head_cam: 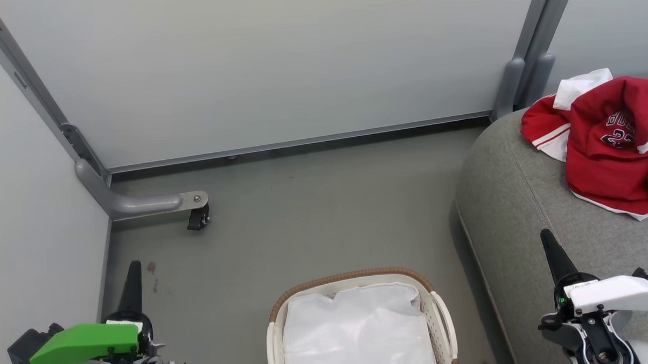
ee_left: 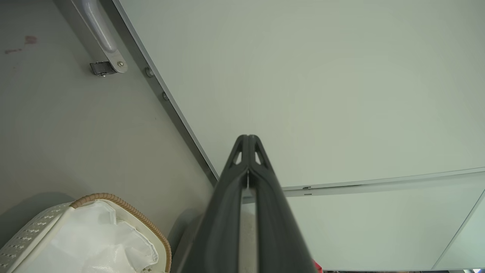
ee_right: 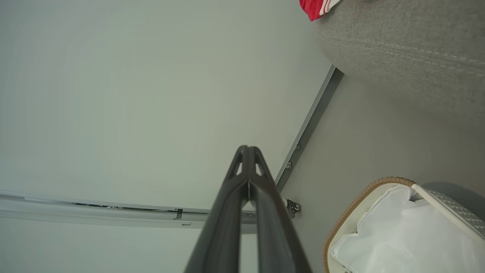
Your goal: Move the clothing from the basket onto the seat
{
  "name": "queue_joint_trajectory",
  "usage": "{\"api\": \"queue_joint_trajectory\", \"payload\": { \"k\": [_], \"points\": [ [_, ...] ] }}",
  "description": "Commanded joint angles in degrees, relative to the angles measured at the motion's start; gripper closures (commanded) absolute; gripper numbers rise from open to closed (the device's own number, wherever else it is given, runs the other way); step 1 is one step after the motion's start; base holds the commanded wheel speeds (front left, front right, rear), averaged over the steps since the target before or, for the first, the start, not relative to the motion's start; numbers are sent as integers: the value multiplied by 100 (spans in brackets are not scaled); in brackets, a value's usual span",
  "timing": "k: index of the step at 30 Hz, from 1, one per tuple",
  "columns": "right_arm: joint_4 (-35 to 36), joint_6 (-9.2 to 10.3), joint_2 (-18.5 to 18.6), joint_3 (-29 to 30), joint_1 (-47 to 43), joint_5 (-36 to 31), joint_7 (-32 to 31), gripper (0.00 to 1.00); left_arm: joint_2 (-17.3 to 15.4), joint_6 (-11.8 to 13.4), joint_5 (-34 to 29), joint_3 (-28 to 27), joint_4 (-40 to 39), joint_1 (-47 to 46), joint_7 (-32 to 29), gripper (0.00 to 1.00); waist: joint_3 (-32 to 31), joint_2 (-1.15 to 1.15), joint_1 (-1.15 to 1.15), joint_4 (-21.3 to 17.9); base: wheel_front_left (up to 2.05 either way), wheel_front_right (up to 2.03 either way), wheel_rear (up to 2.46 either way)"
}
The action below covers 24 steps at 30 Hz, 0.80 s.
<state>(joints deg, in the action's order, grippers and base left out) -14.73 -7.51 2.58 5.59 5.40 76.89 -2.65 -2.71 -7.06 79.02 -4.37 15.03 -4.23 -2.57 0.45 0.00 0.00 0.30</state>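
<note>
Red clothing point(head_cam: 608, 145) heaped on seat point(head_cam: 524, 207), ahead-right of right gripper point(head_cam: 550, 247). Basket point(head_cam: 354, 278) between right gripper and left gripper point(head_cam: 133, 275), with white liner point(head_cam: 356, 331) inside, no red seen. Both jaws pressed closed, empty. Looks done; apparently nothing left to move.

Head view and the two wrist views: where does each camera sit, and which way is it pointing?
Head view: on the robot's head, facing forward and down at floor, basket, and seat bearing red clothing; left gripper and right gripper show at the bottom corners, both shut.
Left wrist view: on the left wrist, facing along its own fingers toward the wall panel.
Right wrist view: on the right wrist, facing along its fingers toward the wall panel.
Shared: both wrist views catch the basket's brown rim.
</note>
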Motion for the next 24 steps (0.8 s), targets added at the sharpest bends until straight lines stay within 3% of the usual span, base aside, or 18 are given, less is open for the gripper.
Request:
{"api": "queue_joint_trajectory", "payload": {
  "k": [1, 24],
  "points": [
    [50, 2, 35, 27, 97, 149, -44, 100, -25, -24, 133, -44, -54, -141, -47, 100, -1, 0, 0, -1, 0, 0, 0],
    [70, 3, 44, 82, 104, 1157, -302, 100, -28, -54, 997, -181, -95, -206, -303, 100, -19, 0, 0, -20, 0, 0, 0]
  ]
}}
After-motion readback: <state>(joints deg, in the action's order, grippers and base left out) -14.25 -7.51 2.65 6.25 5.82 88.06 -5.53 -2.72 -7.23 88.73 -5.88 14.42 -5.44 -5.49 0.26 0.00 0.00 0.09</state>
